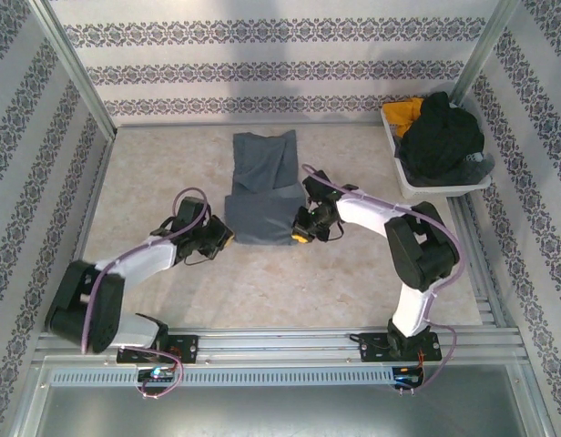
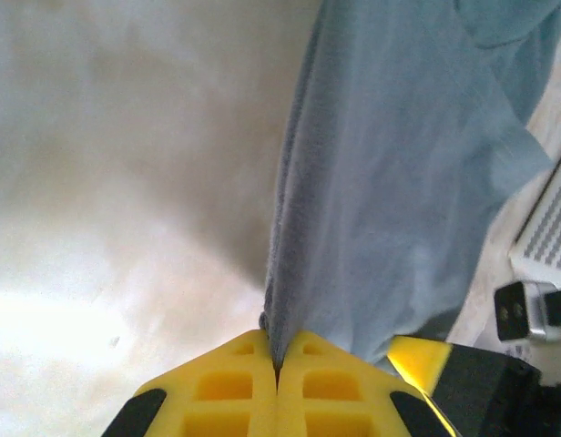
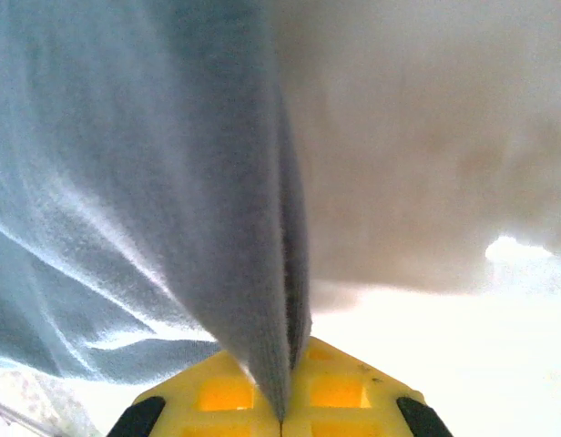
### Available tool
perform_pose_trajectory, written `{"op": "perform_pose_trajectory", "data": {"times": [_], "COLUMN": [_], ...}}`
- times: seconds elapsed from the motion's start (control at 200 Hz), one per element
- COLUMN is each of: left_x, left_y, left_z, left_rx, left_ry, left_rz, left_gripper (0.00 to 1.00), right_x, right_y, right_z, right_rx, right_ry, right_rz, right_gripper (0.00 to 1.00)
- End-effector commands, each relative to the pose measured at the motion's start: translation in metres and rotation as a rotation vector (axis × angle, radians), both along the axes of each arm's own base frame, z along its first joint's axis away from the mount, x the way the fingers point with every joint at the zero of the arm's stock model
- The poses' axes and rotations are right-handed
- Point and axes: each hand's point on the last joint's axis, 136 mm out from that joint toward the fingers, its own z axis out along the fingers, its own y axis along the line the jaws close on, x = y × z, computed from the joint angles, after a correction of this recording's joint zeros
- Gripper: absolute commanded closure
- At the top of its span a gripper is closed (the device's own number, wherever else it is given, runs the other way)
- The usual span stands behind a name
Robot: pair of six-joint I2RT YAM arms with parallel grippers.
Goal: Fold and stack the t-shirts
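From the overhead camera I see a slate blue-grey soft cloth t-shirt [image 1: 262, 187] lying flat near the middle of the pale, stone-patterned table [image 1: 153, 173]. Its near part looks doubled over into a darker rectangular band. A narrower part reaches away toward 12 o'clock.

My left gripper [image 1: 226, 239] sits at the shirt's 7 o'clock corner. My right gripper [image 1: 301, 235] sits at its 5 o'clock corner. Both are low over the table and touch the near edge of the cloth.

In the left wrist view, the left gripper [image 2: 277, 364] has its yellow fingers [image 2: 235, 387] pressed together, with the edge of the blue-grey t-shirt [image 2: 399, 182] pinched in the seam between them. The cloth climbs from the grip toward 12 and 1 o'clock, and bare table lies at 9 o'clock.

In the right wrist view, the right gripper [image 3: 282, 401] is likewise clamped on a thick folded edge of the same t-shirt [image 3: 126, 182]. The cloth spreads toward 10 o'clock, and bare table lies at 2 o'clock.

At 2 o'clock in the overhead view, a white rectangular plastic tray [image 1: 431, 189] sits by the patterned walls, well apart from the blue-grey shirt. A crumpled black cloth t-shirt [image 1: 440, 137] is heaped in it. A mustard yellow cloth t-shirt [image 1: 403, 114] shows at the tray's 10 o'clock corner, just beside the black one.
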Motion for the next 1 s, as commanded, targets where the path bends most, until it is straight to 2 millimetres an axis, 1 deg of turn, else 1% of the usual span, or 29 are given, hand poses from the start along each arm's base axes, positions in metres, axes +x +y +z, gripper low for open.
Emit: {"op": "perform_pose_trajectory", "data": {"times": [0.0,0.09,0.2,0.31,0.365,0.425,0.52,0.585,0.6,0.649,0.684,0.719,0.744,0.769,0.779,0.789,0.794,0.824,0.829,0.834,0.844,0.854,0.864,0.869,0.889,0.919,0.934,0.959,0.994], "left_x": [-0.042,-0.047,-0.039,-0.017,-0.003,0.014,0.045,0.068,0.074,0.093,0.107,0.121,0.131,0.140,0.145,0.150,0.151,0.164,0.168,0.169,0.174,0.180,0.185,0.187,0.197,0.212,0.219,0.231,0.245], "left_y": [-0.003,-0.006,-0.004,-0.006,-0.009,-0.011,-0.012,-0.013,-0.013,-0.015,-0.015,-0.016,-0.015,-0.013,-0.013,-0.012,-0.011,-0.009,-0.009,-0.008,-0.007,-0.006,-0.006,-0.005,-0.004,-0.002,-0.001,0.000,0.002], "left_z": [0.009,0.035,0.068,0.101,0.115,0.127,0.142,0.154,0.156,0.158,0.159,0.155,0.152,0.150,0.146,0.141,0.143,0.136,0.131,0.134,0.132,0.125,0.122,0.120,0.118,0.106,0.101,0.093,0.082], "left_rx": [0.002,-0.038,-0.061,-0.084,-0.095,-0.103,-0.112,-0.118,-0.119,-0.119,-0.124,-0.124,-0.121,-0.112,-0.106,-0.097,-0.097,-0.086,-0.083,-0.085,-0.083,-0.080,-0.081,-0.081,-0.084,-0.081,-0.079,-0.078,-0.071], "left_ry": [0.022,-0.053,-0.152,-0.247,-0.280,-0.301,-0.338,-0.364,-0.369,-0.365,-0.363,-0.350,-0.347,-0.343,-0.336,-0.326,-0.331,-0.325,-0.317,-0.325,-0.324,-0.311,-0.308,-0.307,-0.310,-0.300,-0.296,-0.288,-0.273], "left_rz": [-0.105,-0.104,-0.074,-0.027,-0.008,0.015,0.056,0.070,0.073,0.080,0.085,0.094,0.099,0.105,0.107,0.112,0.114,0.123,0.125,0.127,0.130,0.134,0.138,0.140,0.148,0.157,0.160,0.164,0.167], "left_gripper": [1.00,1.00,1.00,1.00,1.00,1.00,1.00,1.00,1.00,1.00,1.00,1.00,1.00,1.00,1.00,1.00,1.00,1.00,1.00,1.00,1.00,1.00,1.00,1.00,1.00,1.00,0.98,0.95,0.87], "right_x": [-0.043,-0.060,-0.061,-0.046,-0.035,-0.017,0.018,0.043,0.049,0.072,0.091,0.108,0.123,0.138,0.143,0.149,0.152,0.169,0.171,0.174,0.179,0.184,0.190,0.192,0.204,0.221,0.231,0.247,0.267], "right_y": [0.005,0.002,-0.009,-0.016,-0.017,-0.018,-0.016,-0.016,-0.016,-0.017,-0.017,-0.017,-0.018,-0.019,-0.019,-0.020,-0.020,-0.020,-0.020,-0.020,-0.020,-0.020,-0.020,-0.020,-0.019,-0.019,-0.019,-0.018,-0.017], "right_z": [0.019,0.033,0.058,0.085,0.098,0.114,0.137,0.146,0.146,0.153,0.154,0.152,0.155,0.152,0.148,0.150,0.148,0.141,0.139,0.138,0.134,0.137,0.133,0.137,0.128,0.120,0.117,0.115,0.112], "right_rx": [0.040,0.053,0.063,0.097,0.117,0.141,0.177,0.193,0.190,0.202,0.205,0.208,0.216,0.214,0.209,0.211,0.209,0.204,0.203,0.203,0.203,0.211,0.211,0.220,0.221,0.227,0.233,0.248,0.259], "right_ry": [0.073,0.082,0.059,0.037,0.038,0.031,0.007,0.001,0.005,-0.017,-0.025,-0.025,-0.037,-0.045,-0.042,-0.053,-0.052,-0.047,-0.046,-0.044,-0.039,-0.047,-0.044,-0.051,-0.046,-0.054,-0.065,-0.093,-0.129], "right_rz": [-0.001,-0.045,-0.127,-0.216,-0.258,-0.289,-0.324,-0.348,-0.356,-0.381,-0.399,-0.411,-0.423,-0.434,-0.441,-0.444,-0.446,-0.459,-0.461,-0.463,-0.468,-0.472,-0.478,-0.479,-0.486,-0.496,-0.497,-0.489,-0.465], "right_gripper": [1.00,1.00,1.00,1.00,1.00,1.00,1.00,1.00,1.00,1.00,1.00,1.00,1.00,1.00,1.00,1.00,1.00,1.00,1.00,1.00,1.00,1.00,1.00,1.00,1.00,1.00,0.96,0.87,0.76]}}
